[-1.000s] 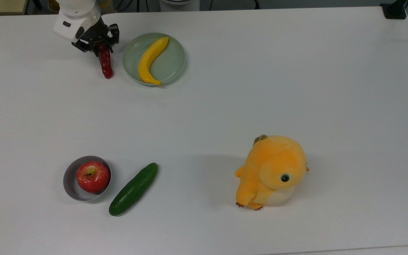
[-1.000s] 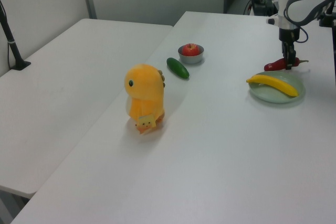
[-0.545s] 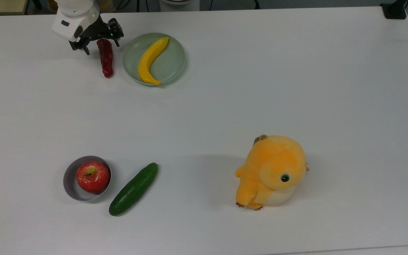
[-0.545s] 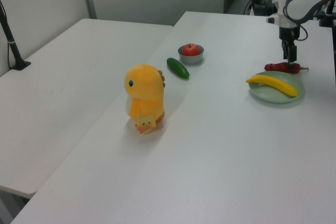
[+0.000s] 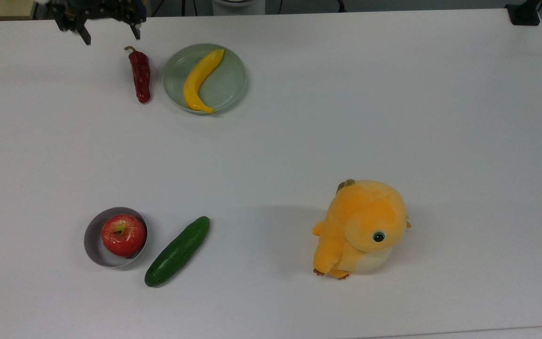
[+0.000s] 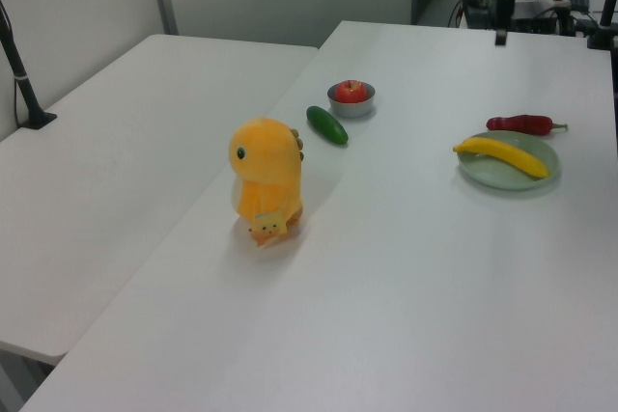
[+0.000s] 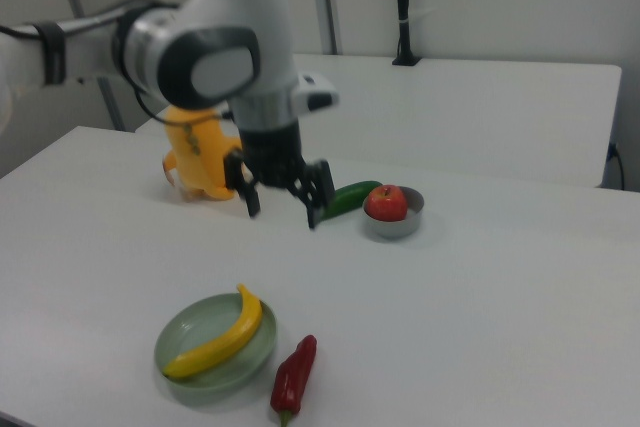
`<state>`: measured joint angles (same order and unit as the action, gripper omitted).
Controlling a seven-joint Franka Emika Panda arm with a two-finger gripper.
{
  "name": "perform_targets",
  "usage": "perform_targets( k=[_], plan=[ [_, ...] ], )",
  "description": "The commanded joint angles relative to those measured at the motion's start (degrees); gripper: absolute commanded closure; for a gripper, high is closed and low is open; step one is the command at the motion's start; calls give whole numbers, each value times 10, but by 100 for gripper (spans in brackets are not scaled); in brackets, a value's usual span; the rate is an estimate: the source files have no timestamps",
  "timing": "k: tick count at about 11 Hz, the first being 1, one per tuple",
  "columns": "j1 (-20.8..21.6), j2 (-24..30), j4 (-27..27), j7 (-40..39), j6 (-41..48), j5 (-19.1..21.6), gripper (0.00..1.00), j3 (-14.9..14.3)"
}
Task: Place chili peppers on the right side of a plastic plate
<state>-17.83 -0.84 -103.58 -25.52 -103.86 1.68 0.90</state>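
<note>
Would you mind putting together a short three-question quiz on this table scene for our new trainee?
1. True or false: the chili lies inside the plate.
2. What fruit lies on the plate?
3. The tool is: A) open and holding nothing, B) shut on the chili, C) shut on the cucumber.

Key:
1. False; it lies on the table beside the plate, on the right view's right.
2. The banana.
3. A.
</note>
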Motion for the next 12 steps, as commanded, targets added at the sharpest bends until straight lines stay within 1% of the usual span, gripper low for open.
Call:
perform_targets(
  k=[1,3,5,6,7,9,10,11,12],
  plan=[
    [49,4,113,124,89,10,0,1],
    [87,26,123,166,105,17,0,5],
    [98,43,123,243,103,19,0,43],
    [124,45,120,254,103,19,0,46],
    [148,45,118,254,104,19,0,43],
    [163,44,111,238,93,18,0,41],
    [165,41,102,228,72,18,0,40],
    [166,39,96,209,47,17,0,29],
    [166,34,95,184,46,17,0,25]
  ],
)
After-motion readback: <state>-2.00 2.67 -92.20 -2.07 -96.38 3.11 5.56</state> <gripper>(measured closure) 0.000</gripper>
